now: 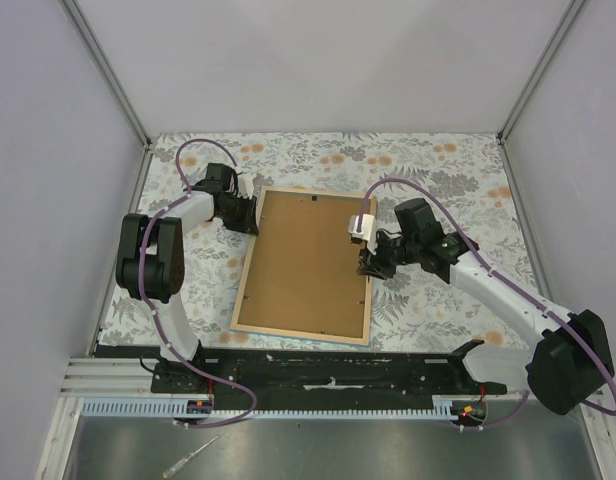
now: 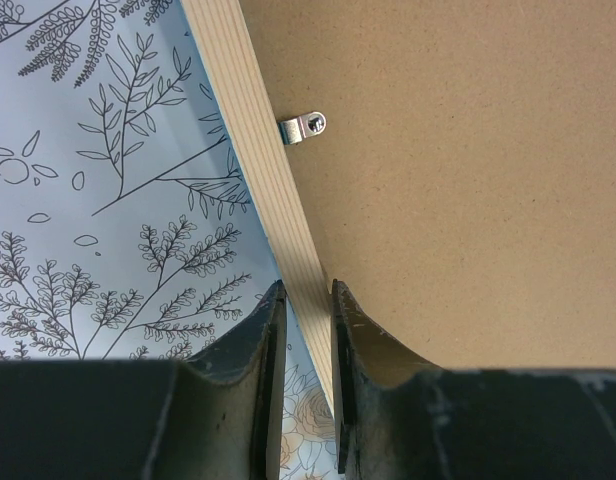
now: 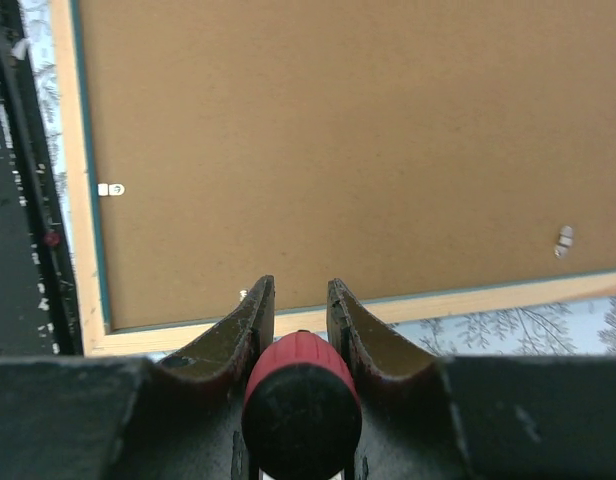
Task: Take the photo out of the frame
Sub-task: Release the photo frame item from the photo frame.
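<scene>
The frame (image 1: 299, 333) lies face down on the floral cover, its light wood back border (image 2: 250, 130) showing. Inside it the photo (image 1: 310, 262) shows only its plain brown board back (image 3: 338, 140); the printed side is hidden. My left gripper (image 1: 245, 214) is at the frame's far left edge, its narrow jaws (image 2: 308, 296) shut over the wooden border. My right gripper (image 1: 372, 262) sits at the frame's right edge, shut on a red-handled screwdriver (image 3: 300, 385) with a black end cap, which points down at the border (image 3: 488, 299).
Small metal clips (image 2: 303, 127) (image 3: 110, 189) hold the board along the border. The black arm rail (image 1: 318, 368) runs along the near edge. A second screwdriver (image 1: 191, 461) lies on the grey shelf below it. Enclosure walls stand left, right and behind.
</scene>
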Tool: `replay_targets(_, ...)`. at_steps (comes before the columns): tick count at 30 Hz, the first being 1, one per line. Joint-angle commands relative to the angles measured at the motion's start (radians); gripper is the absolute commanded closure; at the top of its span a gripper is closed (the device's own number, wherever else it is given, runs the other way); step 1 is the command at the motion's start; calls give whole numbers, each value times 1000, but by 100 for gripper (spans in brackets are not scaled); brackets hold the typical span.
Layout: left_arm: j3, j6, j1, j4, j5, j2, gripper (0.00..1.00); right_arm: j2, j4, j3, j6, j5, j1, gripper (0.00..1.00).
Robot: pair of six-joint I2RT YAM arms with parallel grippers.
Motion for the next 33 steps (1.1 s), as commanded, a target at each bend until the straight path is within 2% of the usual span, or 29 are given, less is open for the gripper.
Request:
replay_targets(1, 6, -16, 12, 12, -39, 22, 98, 13, -8, 0, -24, -135, 0, 100)
replay_targets(9, 1, -23, 34, 12, -26, 20, 98, 4, 75, -63, 5, -262, 0, 100)
replay_targets(17, -2, -28, 46, 12, -18, 12, 98, 81, 75, -66, 7, -235, 0, 100)
replay_targets(33, -3, -40, 52, 12, 7, 11, 98, 89, 132, -103, 48, -302, 0, 100)
